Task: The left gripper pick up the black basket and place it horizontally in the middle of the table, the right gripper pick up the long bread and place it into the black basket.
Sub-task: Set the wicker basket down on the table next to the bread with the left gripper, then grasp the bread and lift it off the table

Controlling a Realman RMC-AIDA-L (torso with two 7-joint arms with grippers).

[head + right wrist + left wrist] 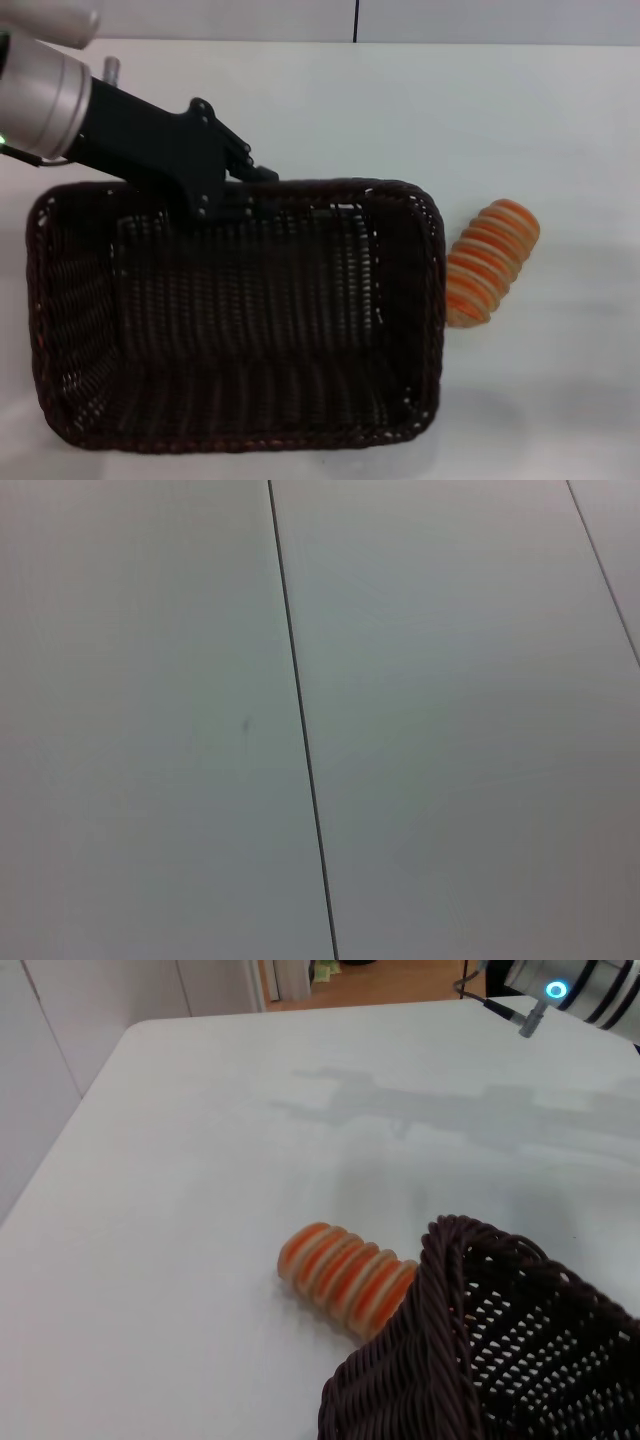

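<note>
The black basket (235, 315) is held above the white table (520, 120), long side across my view, left of centre. My left gripper (228, 192) reaches in from the upper left and sits on the basket's far rim, one finger inside and one outside, shut on the rim. The long bread (490, 262), tan with orange stripes, lies on the table just right of the basket, close to its right wall. The left wrist view shows the bread (345, 1278) beside a basket corner (480, 1360). Only a piece of the right arm with a blue light (553, 990) shows; its gripper is out of view.
The table's far edge meets a pale wall with a dark vertical seam (356, 20). The right wrist view shows only pale panels with a dark seam (300, 720). White tabletop stretches right of and beyond the bread.
</note>
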